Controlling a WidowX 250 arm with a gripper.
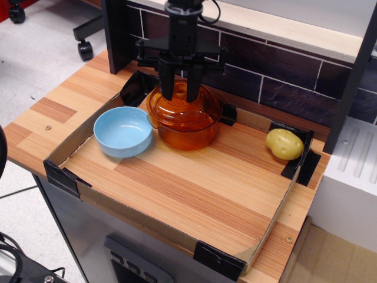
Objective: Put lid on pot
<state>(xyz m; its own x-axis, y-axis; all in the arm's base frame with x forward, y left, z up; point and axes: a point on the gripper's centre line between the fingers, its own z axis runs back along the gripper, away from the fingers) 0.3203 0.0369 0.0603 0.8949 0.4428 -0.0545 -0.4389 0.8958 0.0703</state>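
Observation:
The see-through orange lid point(184, 108) lies tilted on top of the see-through orange pot point(185, 131), at the back of the cardboard tray. Its small knob point(181, 90) stands between my two black fingers. My gripper point(181, 93) hangs straight down over the pot. It is closed on the knob with the fingertips just above the lid's dome. The pot's side handles are hard to make out.
A light-blue bowl point(123, 131) sits just left of the pot, almost touching it. A yellow potato point(284, 144) lies in the tray's back right corner. The low cardboard tray wall point(177, 233) rings the wooden surface. A dark tiled wall point(283, 88) and a black post point(115, 35) stand behind.

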